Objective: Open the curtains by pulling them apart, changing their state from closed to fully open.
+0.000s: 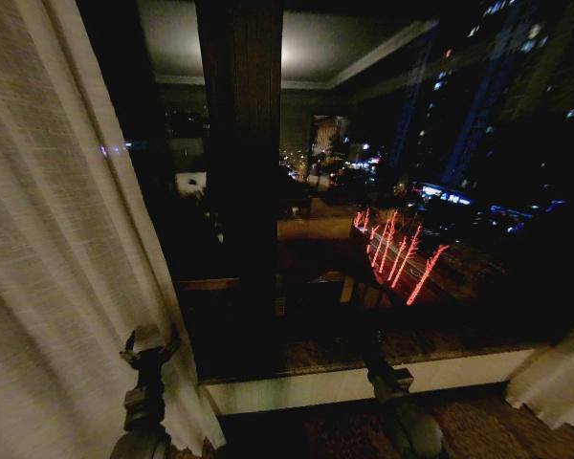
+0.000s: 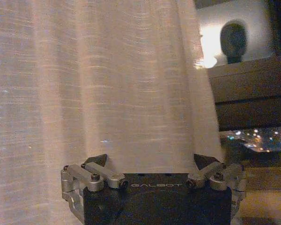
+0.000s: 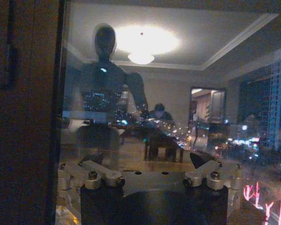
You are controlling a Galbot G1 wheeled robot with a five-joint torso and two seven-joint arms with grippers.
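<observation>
Sheer cream pleated curtains [image 1: 57,239] were bunched left; the left end effector [image 2: 150,164] was spread against the fabric, the right end effector [image 3: 152,161] released. Gathering further left was advised.

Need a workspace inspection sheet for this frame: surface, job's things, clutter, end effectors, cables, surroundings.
Surface: window sill pale, bare where visible; patterned floor below.
Job's things: left curtain gathered at the left side; right curtain bunched at the lower right corner; dark window glass exposed between them.
Clutter: nothing seen.
End effectors: left end effector at the left curtain's edge, fabric lying between its open fingers in the left wrist view; right end effector open, empty, facing the glass.
Cables: nothing seen.
Surroundings: dark window post; night city lights outside; room reflected in the glass.
</observation>
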